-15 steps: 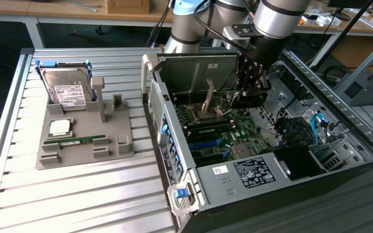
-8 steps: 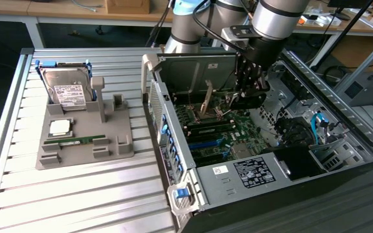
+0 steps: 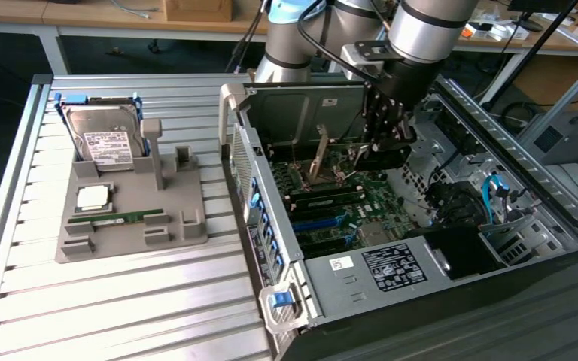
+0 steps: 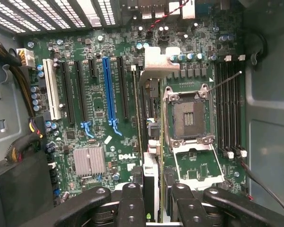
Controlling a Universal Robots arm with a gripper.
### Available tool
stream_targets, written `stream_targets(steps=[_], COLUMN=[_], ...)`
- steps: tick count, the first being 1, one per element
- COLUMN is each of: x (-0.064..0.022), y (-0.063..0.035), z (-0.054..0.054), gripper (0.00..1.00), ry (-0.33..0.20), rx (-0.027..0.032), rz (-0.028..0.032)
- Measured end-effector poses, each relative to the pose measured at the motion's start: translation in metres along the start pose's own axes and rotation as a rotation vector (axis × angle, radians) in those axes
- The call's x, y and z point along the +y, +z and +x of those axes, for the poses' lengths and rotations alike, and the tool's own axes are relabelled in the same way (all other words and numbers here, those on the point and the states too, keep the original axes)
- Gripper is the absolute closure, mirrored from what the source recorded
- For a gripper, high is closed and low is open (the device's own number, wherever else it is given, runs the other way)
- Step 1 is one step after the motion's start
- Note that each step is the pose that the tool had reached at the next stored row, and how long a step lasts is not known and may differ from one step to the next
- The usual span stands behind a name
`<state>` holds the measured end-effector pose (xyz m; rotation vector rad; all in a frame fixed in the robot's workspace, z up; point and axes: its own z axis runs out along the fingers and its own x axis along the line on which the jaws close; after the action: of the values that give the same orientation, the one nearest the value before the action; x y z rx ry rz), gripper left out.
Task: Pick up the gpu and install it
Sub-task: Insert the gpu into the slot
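Inside case (image 3: 530, 195), gripper (image 4: 154, 189) clamps edge-on gpu (image 4: 149, 118).

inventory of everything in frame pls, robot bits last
Open dark computer case: 1, black and silver, on the exterior view's right.
Green motherboard: 1, inside the case, CPU socket open.
Blue expansion slot: 1, on the motherboard.
Thin dark gpu card with silvery bracket: 1, edge-on in the tool, over the motherboard.
Grey parts holder: 1, on the ribbed metal table.
Silver hard drive with white label: 1, in the holder.
Small green memory stick: 1, in the holder.
Tool: 1, black, closed on the gpu card.
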<state>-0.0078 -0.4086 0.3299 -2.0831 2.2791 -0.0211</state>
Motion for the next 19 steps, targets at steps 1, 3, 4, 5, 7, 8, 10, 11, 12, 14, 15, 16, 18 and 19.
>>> stream_targets(steps=[1, 3, 4, 5, 7, 8, 10, 11, 12, 14, 15, 16, 18, 19], x=[0.0004, 0.0013, 0.0018, 0.0023, 0.0046, 0.0062, 0.0092, 0.0103, 0.0111, 0.0128, 0.013, 0.0133, 0.0137, 0.0141], y=[0.0002, 0.0006, 0.0007, 0.0008, 0.0012, 0.0011, 0.0011, 0.0011, 0.0011, 0.001, 0.001, 0.001, 0.0011, 0.0013], z=[0.0, 0.0, 0.0, 0.0, 0.001, 0.002, 0.004, 0.005, 0.006, 0.008, 0.009, 0.011, 0.013, 0.014], gripper=[0.73, 0.73, 0.73, 0.73, 0.73, 0.73, 0.73, 0.73, 0.73, 0.73, 0.73, 0.73, 0.73, 0.73], ry=[-0.001, -0.002, -0.002, -0.002, -0.003, -0.003, -0.004, -0.004, -0.004, -0.004, -0.004, -0.004, -0.005, -0.005], rx=[0.0, -0.0001, -0.0002, -0.0001, -0.0004, -0.0002, -0.0002, -0.0002, -0.0003, -0.0003, -0.0003, -0.0003, -0.0003, -0.0003], rz=[0.0, -0.0001, 0.0, -0.0001, 0.0, -0.0001, -0.0001, -0.0001, -0.0001, -0.0001, -0.0001, -0.0001, -0.0001, -0.0002])
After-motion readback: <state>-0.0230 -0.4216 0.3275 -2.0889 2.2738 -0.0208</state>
